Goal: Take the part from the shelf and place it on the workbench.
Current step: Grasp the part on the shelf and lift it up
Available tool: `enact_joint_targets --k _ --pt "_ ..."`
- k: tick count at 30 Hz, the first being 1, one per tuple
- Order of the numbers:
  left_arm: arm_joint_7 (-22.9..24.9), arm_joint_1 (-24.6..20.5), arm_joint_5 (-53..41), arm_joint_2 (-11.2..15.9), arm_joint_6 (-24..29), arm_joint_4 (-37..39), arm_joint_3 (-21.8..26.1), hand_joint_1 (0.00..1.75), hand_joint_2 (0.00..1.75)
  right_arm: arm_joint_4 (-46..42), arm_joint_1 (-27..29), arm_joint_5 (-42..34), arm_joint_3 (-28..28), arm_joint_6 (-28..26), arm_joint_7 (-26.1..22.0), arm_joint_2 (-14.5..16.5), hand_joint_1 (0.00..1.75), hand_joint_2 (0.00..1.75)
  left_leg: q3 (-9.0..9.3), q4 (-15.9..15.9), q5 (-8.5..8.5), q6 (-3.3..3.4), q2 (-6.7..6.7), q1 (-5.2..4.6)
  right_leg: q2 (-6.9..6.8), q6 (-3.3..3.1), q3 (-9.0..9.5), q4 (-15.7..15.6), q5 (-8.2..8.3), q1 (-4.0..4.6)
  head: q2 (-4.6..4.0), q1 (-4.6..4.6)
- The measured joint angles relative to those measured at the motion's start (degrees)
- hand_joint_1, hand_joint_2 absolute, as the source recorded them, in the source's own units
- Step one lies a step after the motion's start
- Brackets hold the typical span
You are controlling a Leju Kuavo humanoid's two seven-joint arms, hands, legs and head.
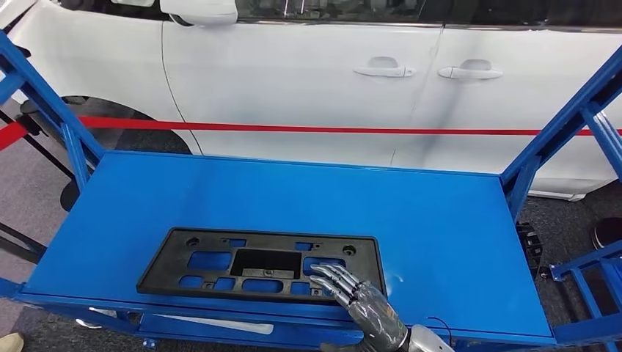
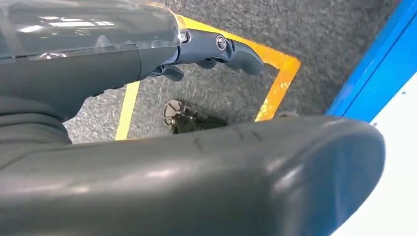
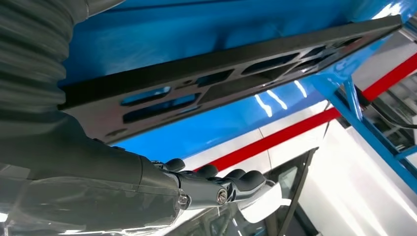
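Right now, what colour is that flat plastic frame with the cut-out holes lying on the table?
Black; the flat plastic frame shows best in the head view.

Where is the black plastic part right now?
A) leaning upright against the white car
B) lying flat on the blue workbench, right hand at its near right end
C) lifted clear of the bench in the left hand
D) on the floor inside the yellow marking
B: the black plastic part lies flat on the blue workbench, with the fingers of the right hand over its near right end.
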Motion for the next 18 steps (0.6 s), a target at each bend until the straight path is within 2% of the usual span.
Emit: enact_joint_targets --k 2,3,4,5,7,8,9,10,12,14,15,18 --pt "0.0 0.0 -0.4 0.0 -0.1 0.0 0.0 0.0 0.0 0.5 -0.2 2.4 0.4 -1.7 1.2 0.1 0.0 1.75 0.03 0.0 0.03 0.2 0.05 -0.07 0.03 0.31 -3.37 7.1 -3.53 -0.18 0.0 0.02" --pt "0.0 0.0 -0.7 0.0 -0.1 0.0 0.0 0.0 0.0 0.9 -0.3 4.0 0.7 -3.0 2.1 0.4 0.0 1.75 0.03 0.0 0.02 0.22 0.04 -0.09 0.02 0.4 -4.94 10.2 -4.59 -0.29 0.0 0.02" --pt "0.0 0.0 -0.9 0.0 -0.2 0.0 0.0 0.0 0.0 1.4 -0.3 5.7 1.0 -4.5 3.0 0.8 0.0 1.75 0.06 0.0 -0.01 0.23 0.01 -0.1 0.02 0.47 -5.82 11.8 -4.69 -0.38 0.0 0.01" --pt "-0.1 0.0 -1.2 0.0 -0.2 0.0 0.1 0.0 0.0 1.9 -0.4 7.4 1.4 -6.1 4.0 1.3 0.0 1.75 0.12 0.0 -0.06 0.19 -0.03 -0.09 0.01 0.48 -5.62 11.2 -3.62 -0.47 0.0 0.02" --pt "-0.1 0.0 -1.7 -0.1 -0.2 0.0 0.2 0.0 0.0 3.2 -1.0 10.0 2.2 -9.0 5.4 2.6 0.0 1.75 0.3 0.2 -0.26 -0.08 -0.1 -0.04 0.01 0.33 -2.49 4.6 0.36 -0.58 0.0 0.03" --pt "-0.2 0.0 -1.8 -0.2 -0.2 0.0 0.3 0.0 0.0 3.9 -1.4 11.0 2.7 -10.2 5.9 3.4 0.0 1.75 0.3 0.4 -0.45 -0.36 -0.13 -0.14 0.02 0.17 -0.74 0.9 1.85 -0.52 0.0 0.03" --pt "-0.2 0.0 -2.0 -0.2 -0.2 0.0 0.4 0.0 0.0 4.7 -1.7 11.9 3.2 -11.3 6.3 4.2 0.0 1.75 0.25 0.5 -0.59 -0.68 -0.15 -0.22 0.04 -0.05 0.41 -1.7 2.65 -0.49 0.0 0.0" --pt "-0.2 0.0 -2.1 -0.2 -0.1 0.0 0.5 0.0 0.0 5.4 -2.0 12.5 3.7 -12.1 6.6 5.0 0.0 1.75 0.18 0.6 -0.68 -1.03 -0.16 -0.29 0.07 -0.31 0.94 -2.9 2.82 -0.38 0.0 -0.02" --pt "-0.2 -0.1 -2.4 -0.2 0.1 0.0 0.8 0.0 0.0 7.3 -2.7 13.8 4.8 -13.5 7.2 6.5 0.0 1.75 0.15 0.6 -0.71 -1.74 -0.17 -0.24 0.1 -0.99 0.91 -3.2 2.81 -0.2 0.0 -0.07" --pt "-0.1 0.0 -2.5 -0.3 0.3 0.0 0.9 0.0 0.0 9.1 -3.5 15.0 5.7 -14.6 7.9 7.7 0.0 1.75 -0.2 1.7 -1.66 -2.38 -0.13 -0.04 0.07 -1.68 1.01 -3.5 3.01 -0.19 0.0 -0.07" --pt "-0.1 0.0 -2.6 -0.3 0.4 0.0 1.0 0.0 0.0 10.0 -4.1 15.5 6.2 -15.1 8.2 8.4 0.0 1.75 -1.11 3.8 -3.02 -2.62 -0.11 0.02 0.02 -1.98 1.05 -3.7 3.09 -0.25 0.0 -0.08" --pt "0.0 0.0 -2.9 -0.4 0.4 0.0 1.3 0.0 0.0 12.9 -5.5 16.7 7.8 -16.2 8.9 10.2 0.0 1.75 -6.1 14.5 -7.92 -2.99 -0.07 0.05 -0.14 -2.44 1.07 -3.7 3.05 -0.03 0.0 -0.09"
